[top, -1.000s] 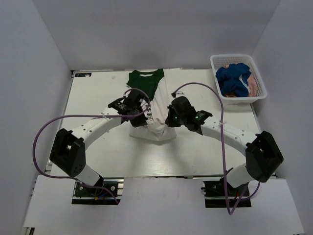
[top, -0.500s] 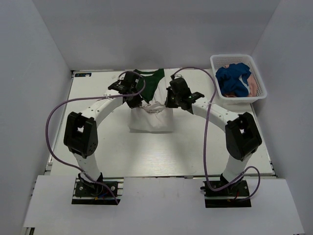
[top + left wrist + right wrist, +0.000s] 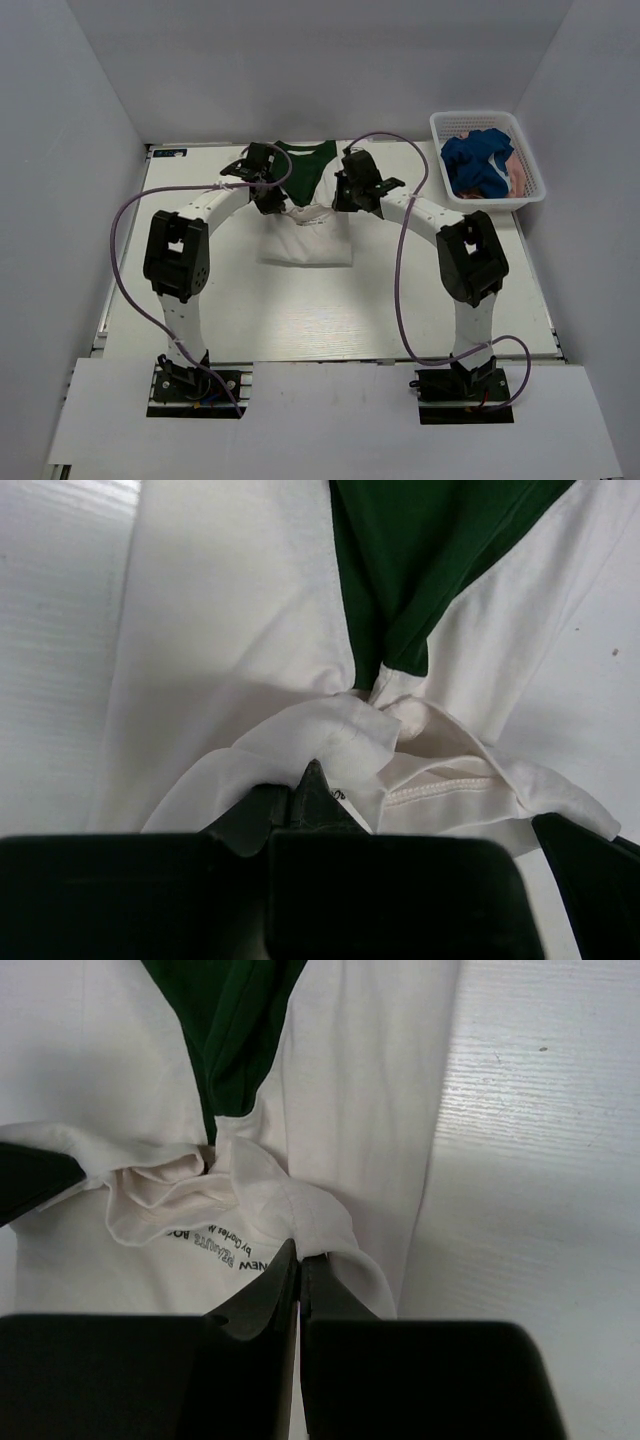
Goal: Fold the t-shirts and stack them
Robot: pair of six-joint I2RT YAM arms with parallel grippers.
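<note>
- The cream shirt has a dark green neck end and small black lettering on its front. It is doubled over into a rough rectangle, with soft creases bunched along the raised edge.
- It lies at the far middle of the table. Its green neck end points to the back wall and its folded edge faces the arms.
- The left gripper is pressed together on a bunched fold of cream cloth at the shirt's left side. In the left wrist view the cloth wraps over the fingertips.
- The right gripper is likewise pinching a cream fold at the shirt's right side. In the right wrist view its two fingers meet with the cloth caught between them.
- Both grippers hang over the shirt's middle, one at each side edge, and the cloth between them sags in a loose ridge.
- A white basket stands at the far right corner of the table, well apart from the cream shirt.
- It holds a crumpled blue shirt, with a pink shirt under it on the right.
- Purple cables loop out from both arms. The right one arcs over the table between the cream shirt and the basket.
</note>
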